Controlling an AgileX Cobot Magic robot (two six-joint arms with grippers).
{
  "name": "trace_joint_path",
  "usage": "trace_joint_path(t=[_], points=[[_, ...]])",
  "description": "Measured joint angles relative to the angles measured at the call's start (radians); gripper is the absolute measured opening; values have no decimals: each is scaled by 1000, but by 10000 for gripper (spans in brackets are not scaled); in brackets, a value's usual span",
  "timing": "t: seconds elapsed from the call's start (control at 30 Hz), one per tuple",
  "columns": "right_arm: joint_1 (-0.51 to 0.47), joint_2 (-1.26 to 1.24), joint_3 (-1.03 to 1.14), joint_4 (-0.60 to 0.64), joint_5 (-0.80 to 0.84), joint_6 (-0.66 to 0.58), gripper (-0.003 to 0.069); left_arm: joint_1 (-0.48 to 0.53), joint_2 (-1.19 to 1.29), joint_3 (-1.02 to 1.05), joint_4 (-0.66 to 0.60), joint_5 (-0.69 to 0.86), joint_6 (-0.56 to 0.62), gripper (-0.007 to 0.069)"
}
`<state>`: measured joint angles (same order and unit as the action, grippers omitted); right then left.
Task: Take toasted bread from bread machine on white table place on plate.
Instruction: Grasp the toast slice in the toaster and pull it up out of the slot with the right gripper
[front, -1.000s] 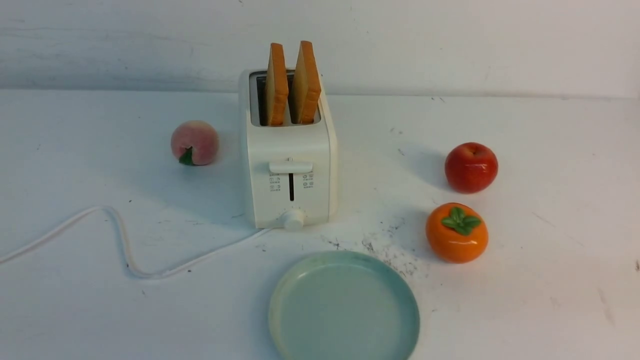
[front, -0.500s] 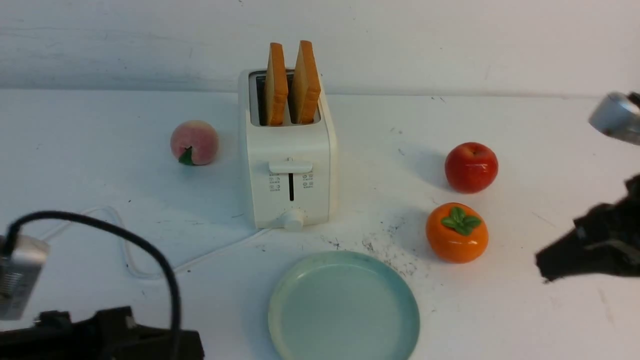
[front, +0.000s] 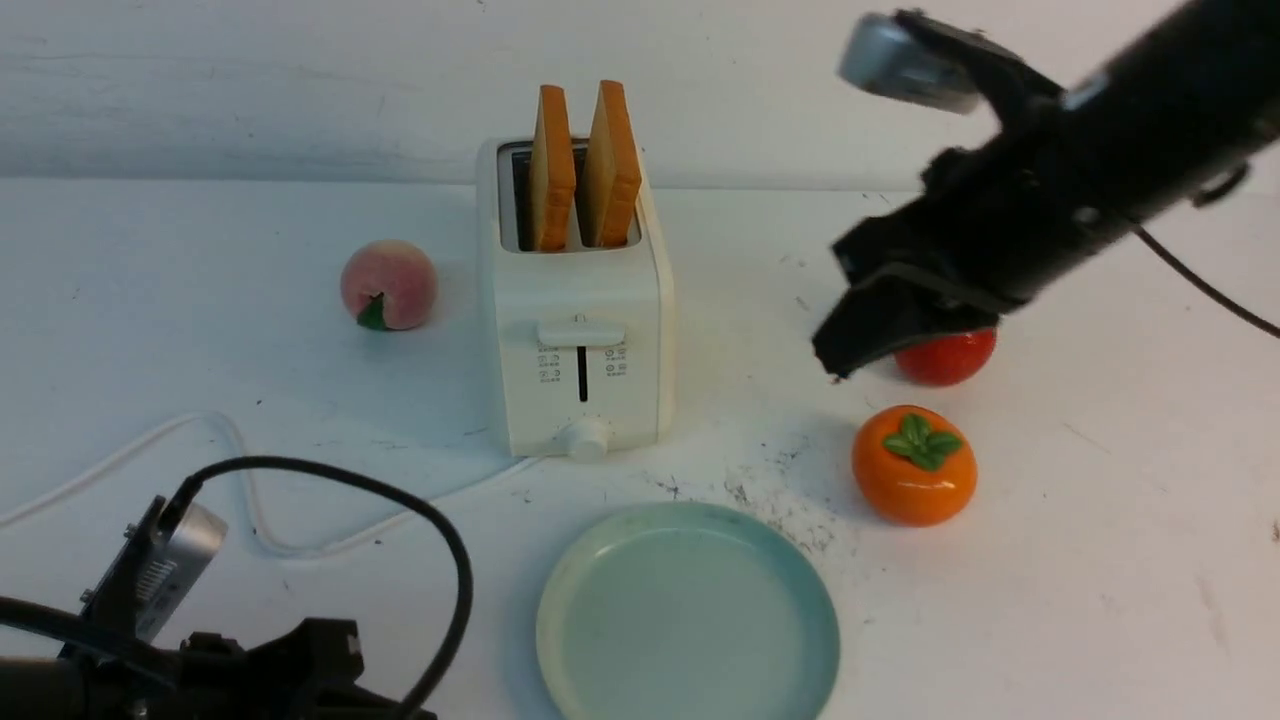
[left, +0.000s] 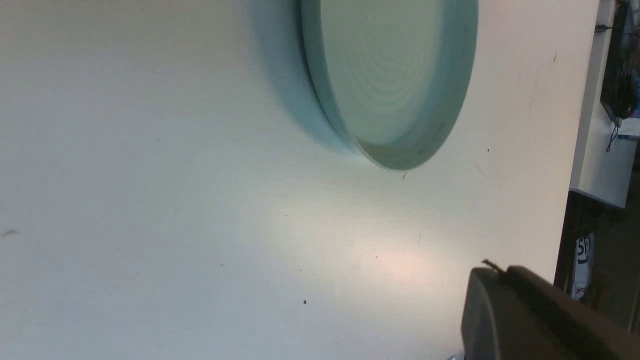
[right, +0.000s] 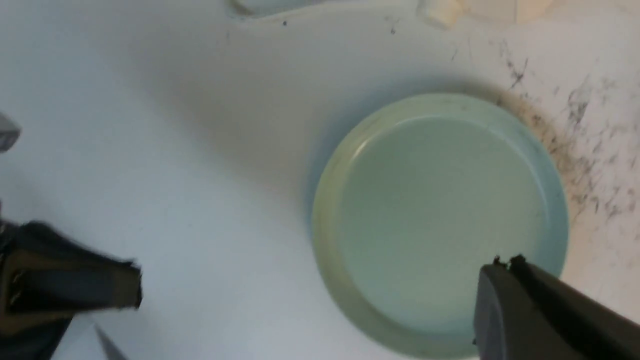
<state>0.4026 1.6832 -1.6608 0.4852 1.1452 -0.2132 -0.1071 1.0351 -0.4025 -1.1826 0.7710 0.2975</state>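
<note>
1. The toasted bread (front: 553, 170) is two slices standing on edge in the slots of the bread machine (front: 580, 340), upper centre of the front view. Their top halves are clear of the slots. The plate (front: 690, 512) sits bare at lower centre on the white table (front: 1100, 580), near the machine's front.
2. The right gripper (front: 845, 350) is at centre right, its arm reaching in from the upper right. Its jaws are pressed together with nothing between them, and it partly hides a red apple (front: 950, 358).
3. The left gripper (right: 127, 285) is low in the lower-left corner of the front view. It is clenched and empty.
4. Key relation: the slices lie up and to the left of the right jaws in the frame. Their thin crust edges face the camera and their broad faces turn to frame left and right.
5. Judgement: the right arm is nearer. Its jaws need to part, rise above the slots and close across a slice's thickness, probably the right-hand slice (front: 612, 165). The left arm is well apart from the bread.
</note>
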Motion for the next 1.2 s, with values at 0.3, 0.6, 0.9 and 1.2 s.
trace_joint_path(t=[0.3,0.6,0.9,1.2], points=[[100,273,-328,-181,-145,71,142,0,0,0,0,0,7,-13],[102,395,-433,-212,-406,73,414,0,1,0,0,-9,7,-13],[102,462,-433,-215,-561,73,435,0,1,0,-2,6,7,-13],[102,493,-433,-244,-591,73,307,0,1,-1,-4,9,7,-13]])
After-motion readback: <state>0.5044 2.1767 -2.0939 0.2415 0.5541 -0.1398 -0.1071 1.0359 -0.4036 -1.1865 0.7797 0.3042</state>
